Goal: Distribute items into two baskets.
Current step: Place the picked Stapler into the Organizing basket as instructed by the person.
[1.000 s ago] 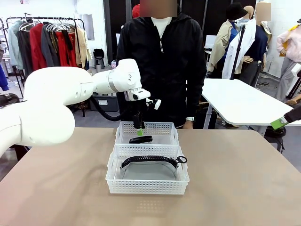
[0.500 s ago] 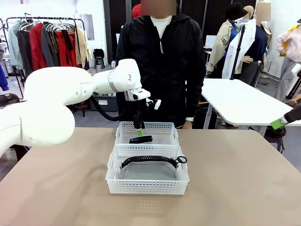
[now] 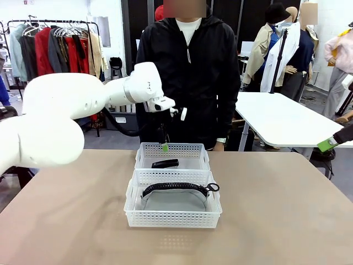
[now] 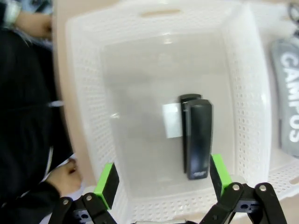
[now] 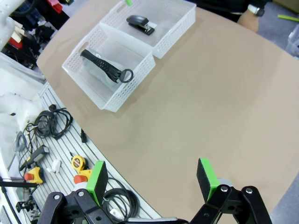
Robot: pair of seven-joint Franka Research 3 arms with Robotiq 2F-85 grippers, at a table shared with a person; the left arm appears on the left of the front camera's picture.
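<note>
Left gripper (image 3: 165,146) is seen wide open and empty above the far basket (image 3: 172,149), stapler (image 4: 198,140) lying flat directly below it on the basket floor; right gripper (image 5: 152,179) is likewise wide and empty, well apart over bare tabletop (image 5: 224,88). Little risk is judged to remain beyond a finger catching the light lattice wall and dragging the basket. Stapler is hard, glossy black plastic; pouch (image 3: 175,200), soft grey fabric with coiled black strap, is noted in the near basket (image 3: 171,219).

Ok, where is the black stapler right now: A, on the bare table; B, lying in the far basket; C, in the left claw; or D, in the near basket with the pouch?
B: the stapler lies on the floor of the far basket, with the open left claw above it.
</note>
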